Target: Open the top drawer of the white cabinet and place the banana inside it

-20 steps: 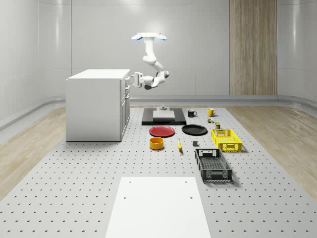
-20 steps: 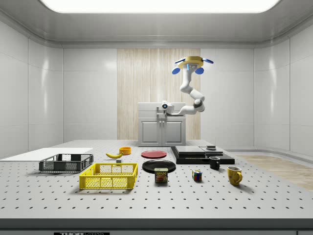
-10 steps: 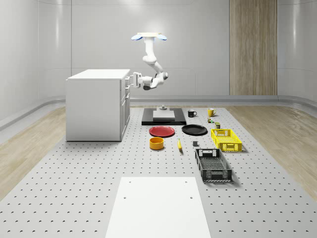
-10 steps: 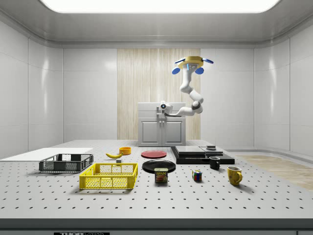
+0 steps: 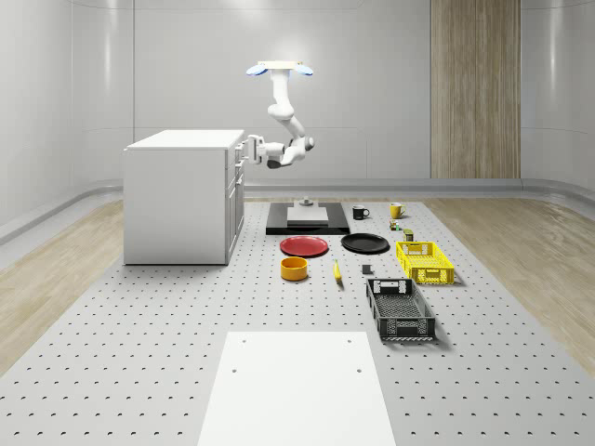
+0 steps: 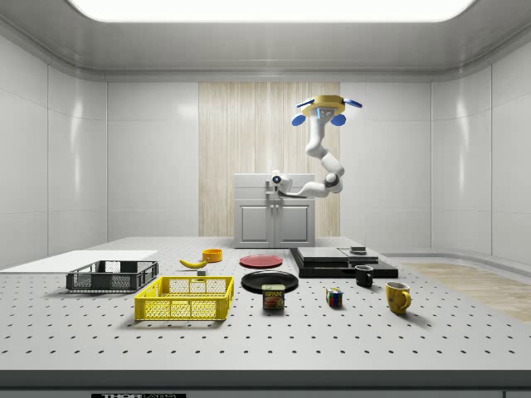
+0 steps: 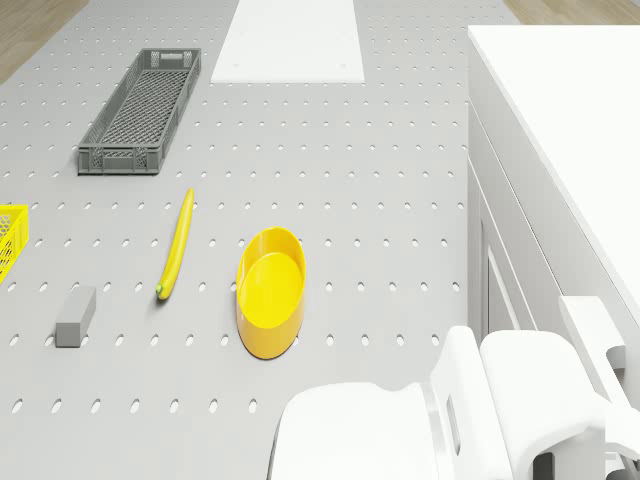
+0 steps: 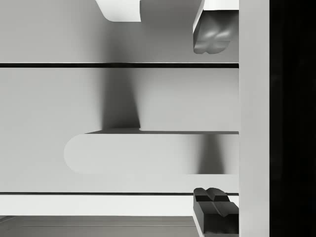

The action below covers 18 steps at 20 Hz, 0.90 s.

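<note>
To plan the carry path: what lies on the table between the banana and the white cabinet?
In the drone view, a yellow bowl lies between the banana and the cabinet.

Seen from the bowl (image 5: 295, 268): banana (image 5: 337, 270) at 3 o'clock, cabinet (image 5: 181, 194) at 10, plate (image 5: 304, 245) at 12.

Lighting: bright, even, from ceiling panel (image 6: 270, 8); soft shadows beneath yellow crate (image 6: 186, 298); mild wall glare; no blur.
</note>
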Tool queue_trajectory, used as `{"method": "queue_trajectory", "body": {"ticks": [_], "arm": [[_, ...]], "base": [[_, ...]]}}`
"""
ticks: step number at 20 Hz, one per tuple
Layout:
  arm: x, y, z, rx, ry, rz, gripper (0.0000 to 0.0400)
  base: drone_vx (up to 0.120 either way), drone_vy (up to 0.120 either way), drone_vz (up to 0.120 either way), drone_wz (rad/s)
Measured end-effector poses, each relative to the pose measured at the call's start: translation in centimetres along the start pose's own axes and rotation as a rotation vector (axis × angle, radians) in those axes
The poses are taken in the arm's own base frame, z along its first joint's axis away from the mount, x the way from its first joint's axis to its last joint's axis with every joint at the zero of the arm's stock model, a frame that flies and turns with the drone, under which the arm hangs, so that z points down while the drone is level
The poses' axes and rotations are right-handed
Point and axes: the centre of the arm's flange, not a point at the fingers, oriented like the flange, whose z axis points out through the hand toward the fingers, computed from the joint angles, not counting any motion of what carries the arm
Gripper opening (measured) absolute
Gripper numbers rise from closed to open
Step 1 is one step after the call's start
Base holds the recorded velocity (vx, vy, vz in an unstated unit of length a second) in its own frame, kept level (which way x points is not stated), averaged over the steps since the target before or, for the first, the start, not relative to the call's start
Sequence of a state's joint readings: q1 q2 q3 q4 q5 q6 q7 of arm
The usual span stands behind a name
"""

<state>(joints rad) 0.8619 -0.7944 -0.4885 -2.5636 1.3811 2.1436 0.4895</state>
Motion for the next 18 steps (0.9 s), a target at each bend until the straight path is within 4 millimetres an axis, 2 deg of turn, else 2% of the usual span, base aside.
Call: {"method": "queue_trajectory", "body": {"ticks": [9,18], "arm": [[0.2,0.2,1.3,0.0,0.0,0.0,0.04],[0.5,0.5,1.7,0.0,0.0,0.0,0.04]], "base": [[0.0,0.0,0.0,0.0],[0.0,0.0,0.0,0.0]]}}
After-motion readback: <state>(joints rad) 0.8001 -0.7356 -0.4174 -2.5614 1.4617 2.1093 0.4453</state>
